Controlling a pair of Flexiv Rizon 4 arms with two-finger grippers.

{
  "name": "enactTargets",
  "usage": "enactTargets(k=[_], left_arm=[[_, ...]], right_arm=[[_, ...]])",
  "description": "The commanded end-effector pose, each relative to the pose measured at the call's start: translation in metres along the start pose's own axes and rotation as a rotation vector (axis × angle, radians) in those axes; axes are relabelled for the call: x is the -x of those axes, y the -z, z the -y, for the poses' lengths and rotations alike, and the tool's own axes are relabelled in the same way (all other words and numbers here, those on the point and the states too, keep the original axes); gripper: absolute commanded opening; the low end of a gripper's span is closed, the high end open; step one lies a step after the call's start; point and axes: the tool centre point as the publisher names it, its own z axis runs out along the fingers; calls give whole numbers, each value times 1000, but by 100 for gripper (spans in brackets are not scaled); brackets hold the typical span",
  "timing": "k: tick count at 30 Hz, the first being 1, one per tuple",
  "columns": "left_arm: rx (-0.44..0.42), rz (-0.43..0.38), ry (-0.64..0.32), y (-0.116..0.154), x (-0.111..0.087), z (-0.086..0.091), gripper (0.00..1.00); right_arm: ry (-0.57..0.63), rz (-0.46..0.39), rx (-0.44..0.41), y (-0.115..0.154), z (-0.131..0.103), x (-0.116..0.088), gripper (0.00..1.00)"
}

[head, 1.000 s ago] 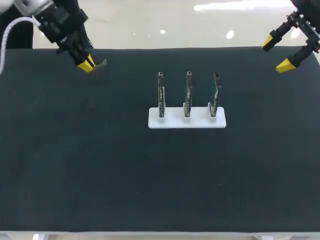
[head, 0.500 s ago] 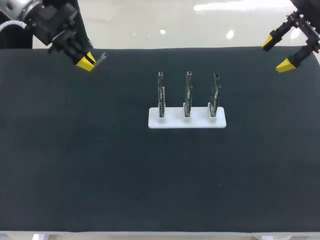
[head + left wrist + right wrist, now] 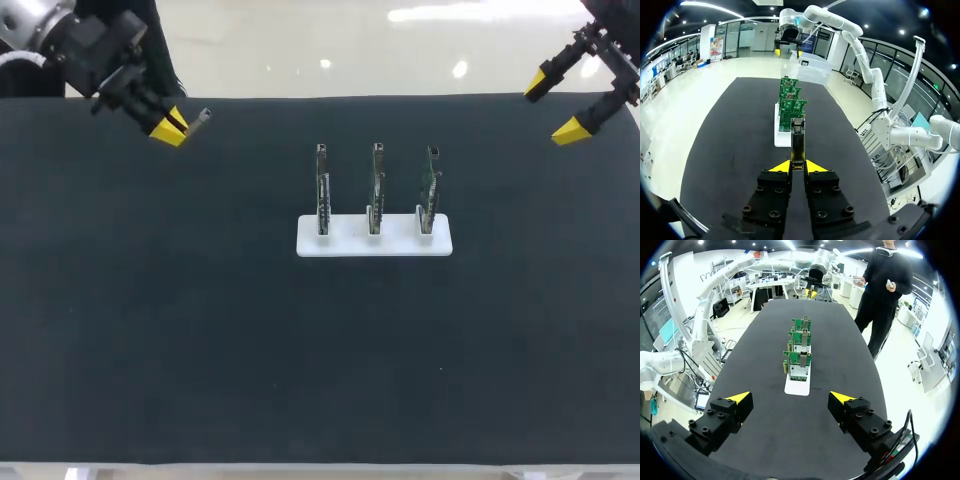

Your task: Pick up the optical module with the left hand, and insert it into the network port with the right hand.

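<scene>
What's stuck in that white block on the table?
Three green circuit boards stand upright in the white block, side by side. Their bottom edges are sunk into it, out of sight.

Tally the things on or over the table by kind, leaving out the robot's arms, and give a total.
Optical module: 1
Circuit boards: 3
White holder: 1
Total: 5
</scene>
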Motion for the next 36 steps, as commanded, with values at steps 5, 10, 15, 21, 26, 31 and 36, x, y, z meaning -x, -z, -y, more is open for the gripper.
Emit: enactTargets(k=[5,10,15,21,26,31,36], left_arm=[[-4,214,-21,-10,14,17,0],[-14,337,-7,-32,43,28,0],[22,438,9,-58,70,31,0],[72,525,23,-82,97,31,0],[119,593,8,-95,111,32,0],[170,644,10,-100,120,31,0],[200,674,7,-104,124,28,0]], right_arm=[[0,0,-2,0,-1,0,100],[0,0,-2,0,-1,0,100],[0,0,-2,0,-1,0,100],[0,0,-2,0,-1,0,100],[0,0,-2,0,-1,0,100],[0,0,-2,0,-1,0,100],[0,0,-2,0,-1,0,100]])
